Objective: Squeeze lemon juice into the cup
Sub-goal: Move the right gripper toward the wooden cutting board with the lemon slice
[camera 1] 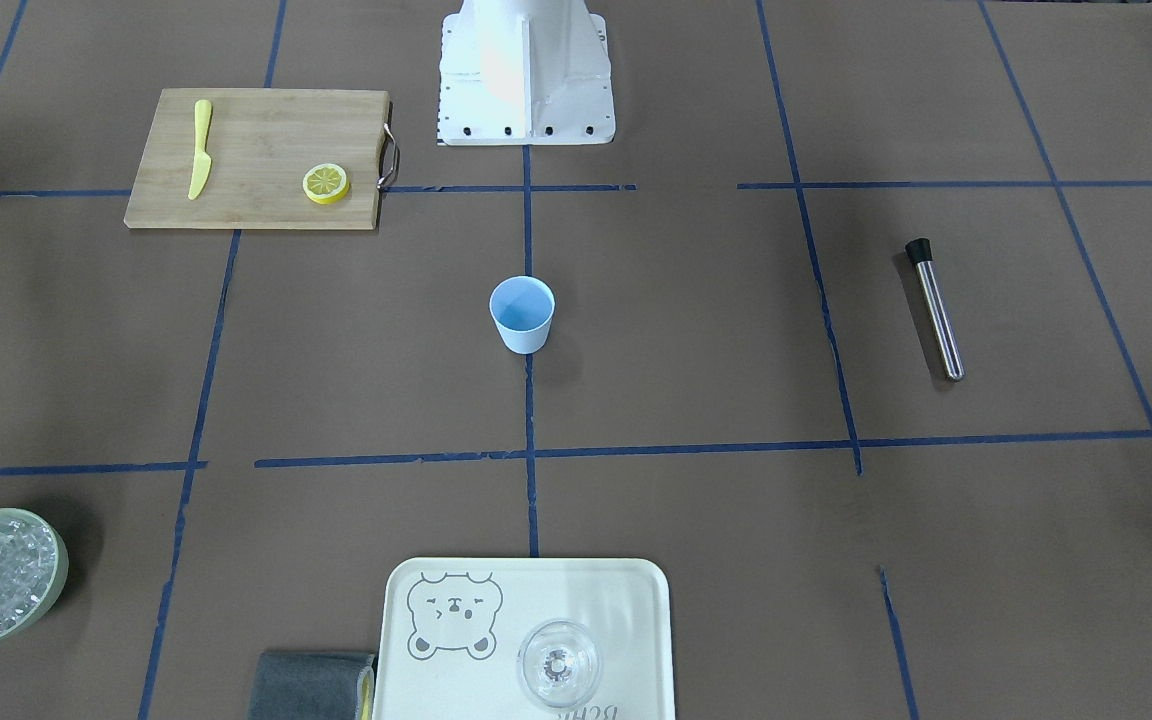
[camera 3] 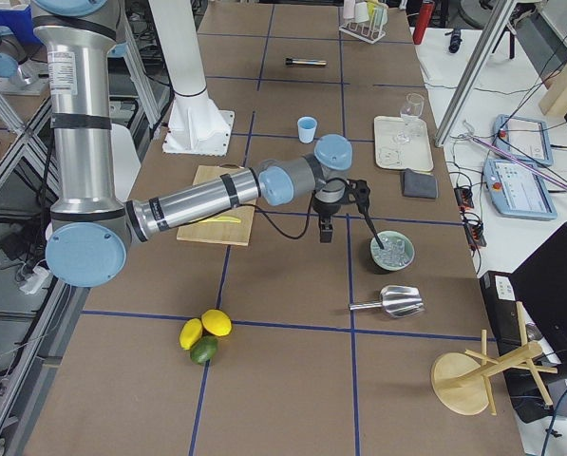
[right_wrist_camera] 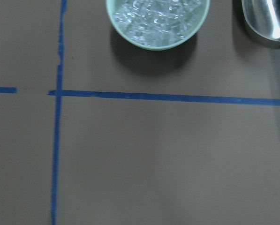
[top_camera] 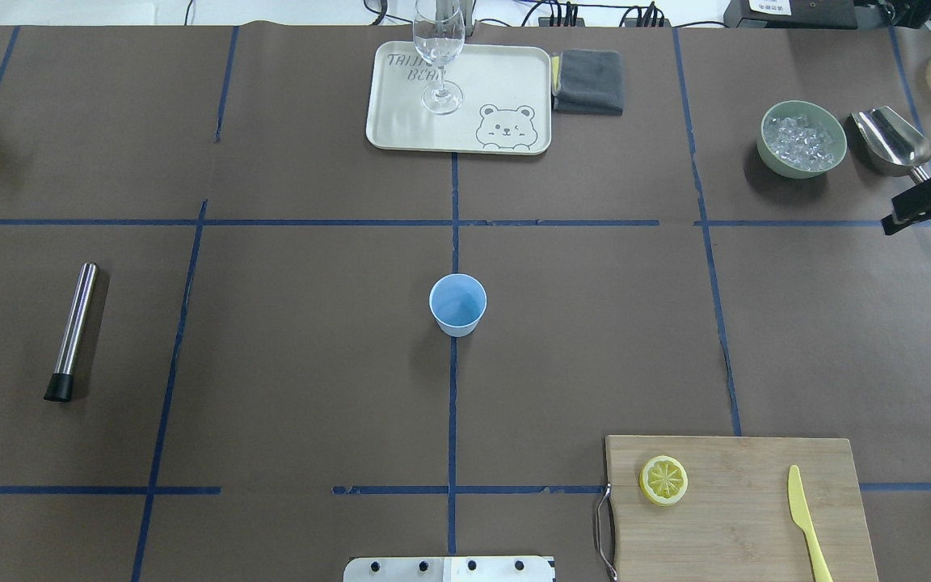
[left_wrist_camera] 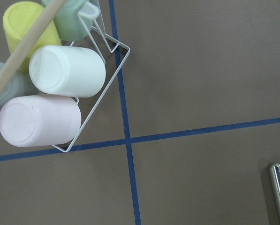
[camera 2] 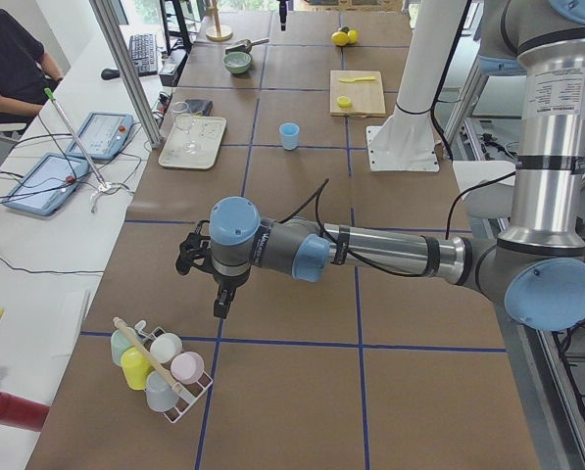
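Observation:
The lemon (top_camera: 663, 479), a small round yellow piece with a wheel-pattern face, lies on a wooden cutting board (top_camera: 748, 517) near the robot's right. At the table's middle the light-blue cup (top_camera: 457, 305) stands upright and looks empty. My right gripper (camera 3: 348, 220) hovers beside the ice bowl, far from both, and shows at the overhead view's right edge; its fingers (top_camera: 910, 208) look apart with nothing between them. My left gripper (camera 2: 206, 284) hangs over the table's far left end by a mug rack. It shows only in the side view, and it is open.
A yellow knife (top_camera: 806, 525) lies on the board. The pale green ice bowl (top_camera: 802, 139) and a metal scoop (top_camera: 892, 141) are at the back right. A tray (top_camera: 401, 121) holds a clear glass (top_camera: 439, 48), with a grey cloth (top_camera: 588, 81) beside it. A steel rod (top_camera: 73, 330) lies left.

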### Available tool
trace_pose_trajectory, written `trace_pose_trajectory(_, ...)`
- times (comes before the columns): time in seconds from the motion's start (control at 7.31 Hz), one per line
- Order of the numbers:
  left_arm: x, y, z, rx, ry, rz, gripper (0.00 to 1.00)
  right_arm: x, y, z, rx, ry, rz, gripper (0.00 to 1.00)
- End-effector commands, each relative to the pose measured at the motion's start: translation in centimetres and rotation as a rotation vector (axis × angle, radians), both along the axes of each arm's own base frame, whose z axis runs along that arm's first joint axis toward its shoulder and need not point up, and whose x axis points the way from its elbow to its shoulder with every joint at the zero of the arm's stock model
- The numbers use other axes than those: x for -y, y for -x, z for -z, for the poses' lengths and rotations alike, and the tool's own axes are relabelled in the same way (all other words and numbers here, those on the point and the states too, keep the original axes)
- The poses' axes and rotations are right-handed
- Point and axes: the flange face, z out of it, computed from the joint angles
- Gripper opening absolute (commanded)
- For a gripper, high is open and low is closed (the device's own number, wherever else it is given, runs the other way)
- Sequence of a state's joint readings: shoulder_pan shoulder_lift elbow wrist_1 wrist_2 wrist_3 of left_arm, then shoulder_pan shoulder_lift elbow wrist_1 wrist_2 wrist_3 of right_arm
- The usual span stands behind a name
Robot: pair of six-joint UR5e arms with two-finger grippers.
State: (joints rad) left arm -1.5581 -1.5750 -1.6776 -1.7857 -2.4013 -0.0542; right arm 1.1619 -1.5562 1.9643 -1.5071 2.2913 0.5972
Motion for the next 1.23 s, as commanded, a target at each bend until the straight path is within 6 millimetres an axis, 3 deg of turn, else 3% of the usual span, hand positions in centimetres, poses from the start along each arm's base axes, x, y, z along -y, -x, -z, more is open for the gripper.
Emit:
trace_pose_trajectory(0.0,0.2,-2.0,0.3,0.003,-0.03,-0.034,1.0,-5.5,8.6,8.7,0.115,0.03,-0.129,1.0)
trace_pose_trajectory(0.27,0.5,-4.6,0.5,0.013,-0.017,-0.062,1.0,-9.7,14.5,11.1,0.154,0.018,-0.173,1.0)
trace_pose_trajectory(0.55,0.6,-7.1,1.5,-0.014,0.011,-0.04,1.0,-14.4,20.8,11.0,0.104,-0.016,-0.178,1.0)
trace_pose_trajectory(0.82,0.6,-7.9,1.7,-0.018,-0.003,-0.05,1.0,-20.7,26.5,11.3,0.085,-0.048,-0.202,1.0)
trace_pose_trajectory(0.96,0.6,-7.9,1.6,-0.016,-0.004,-0.051,1.0,-23.6,28.6,11.7,0.094,-0.06,-0.213,1.0)
trace_pose_trajectory(1.1,0.6,-7.9,1.7,-0.016,-0.005,-0.051,1.0,-25.1,29.6,11.3,0.088,-0.059,-0.194,1.0)
